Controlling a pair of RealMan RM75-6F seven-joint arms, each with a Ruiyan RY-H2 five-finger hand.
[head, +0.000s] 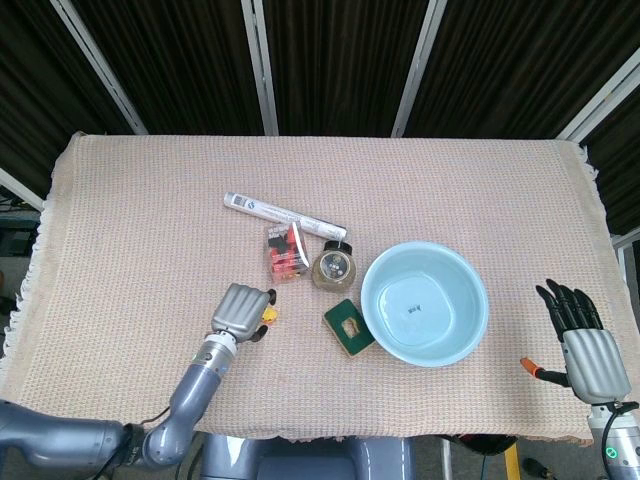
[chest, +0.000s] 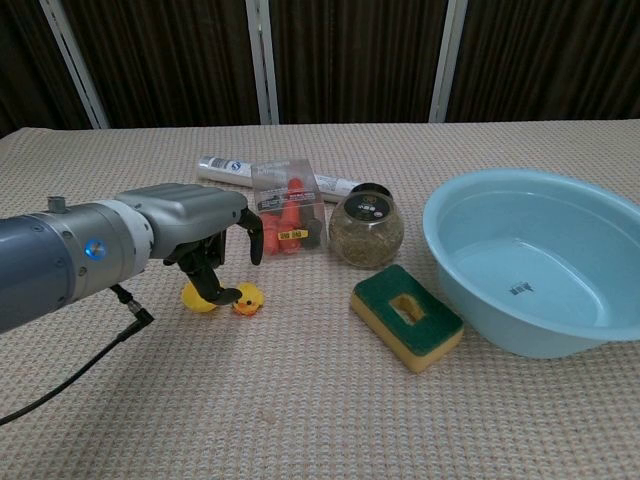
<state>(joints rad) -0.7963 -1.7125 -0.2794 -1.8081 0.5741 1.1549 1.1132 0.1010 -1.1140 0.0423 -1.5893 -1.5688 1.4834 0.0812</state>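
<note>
My left hand (head: 240, 310) hovers low over a small yellow cup (chest: 193, 299) and a tiny yellow duck (head: 270, 317), fingers curved down and apart, holding nothing. In the chest view the left hand (chest: 200, 225) has its thumb reaching down between the cup and the duck (chest: 248, 298); contact is unclear. The head view hides the cup under the hand. My right hand (head: 582, 338) hovers at the table's right front edge, fingers spread and empty, and the chest view does not show it.
Behind the duck stand a clear box of orange pieces (chest: 288, 218), a white tube (chest: 225, 167) and a round glass jar (chest: 366, 228). A green-and-yellow sponge (chest: 407, 316) lies beside a light blue bowl (chest: 540, 250). A beige woven cloth (head: 150, 200) covers the table.
</note>
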